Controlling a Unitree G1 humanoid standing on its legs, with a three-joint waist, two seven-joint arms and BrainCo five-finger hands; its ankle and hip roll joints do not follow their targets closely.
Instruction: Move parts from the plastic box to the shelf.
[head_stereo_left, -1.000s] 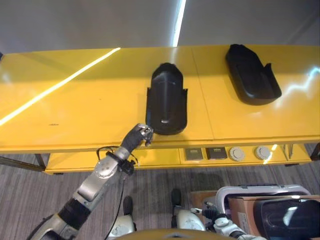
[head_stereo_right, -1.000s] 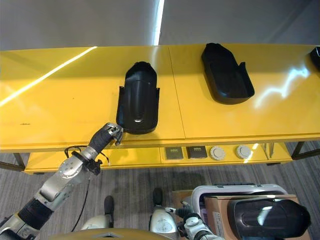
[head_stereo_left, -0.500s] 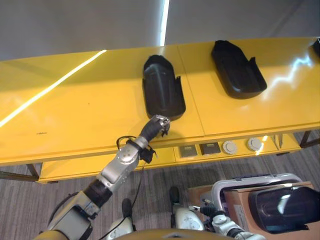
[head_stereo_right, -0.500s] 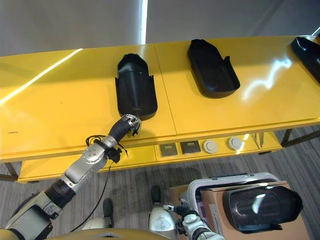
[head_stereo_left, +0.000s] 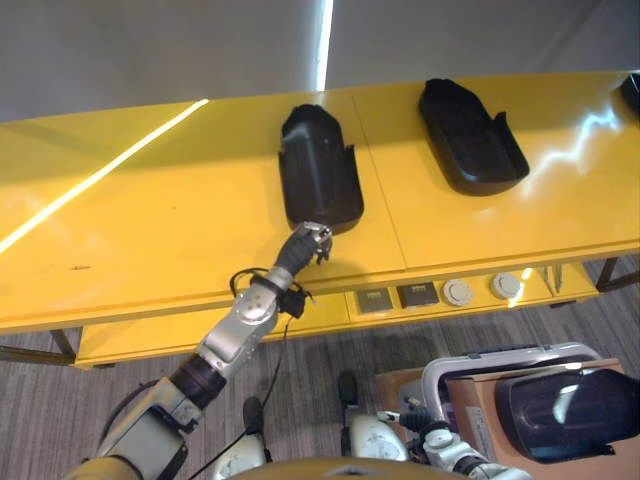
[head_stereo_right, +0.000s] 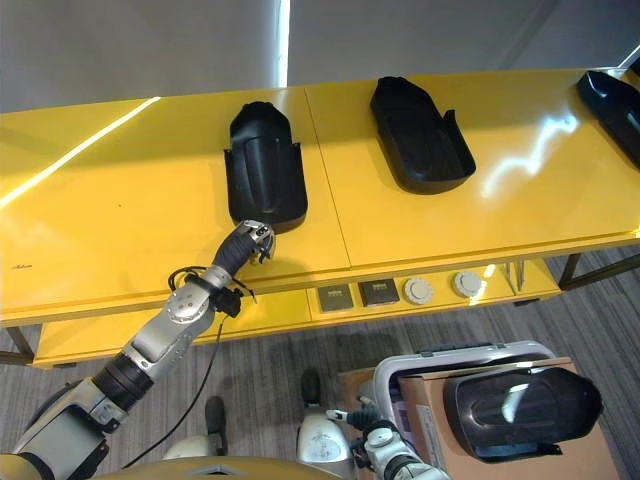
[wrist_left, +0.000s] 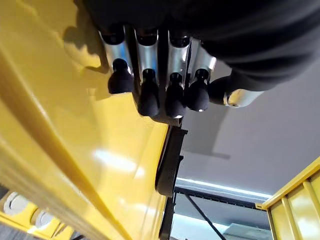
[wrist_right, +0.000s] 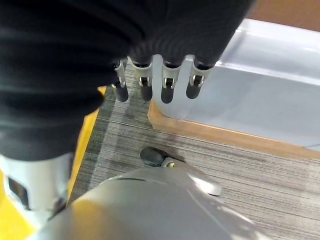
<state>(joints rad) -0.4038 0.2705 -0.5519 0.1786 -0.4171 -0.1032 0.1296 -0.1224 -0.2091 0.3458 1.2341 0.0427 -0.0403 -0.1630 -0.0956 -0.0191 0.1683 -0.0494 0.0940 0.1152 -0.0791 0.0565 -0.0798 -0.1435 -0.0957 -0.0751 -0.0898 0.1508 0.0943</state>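
Glossy yellow shelf (head_stereo_left: 150, 230), black parts (head_stereo_left: 318, 170), grey striped carpet (head_stereo_left: 320, 355), white plastic box (wrist_right: 260, 95)
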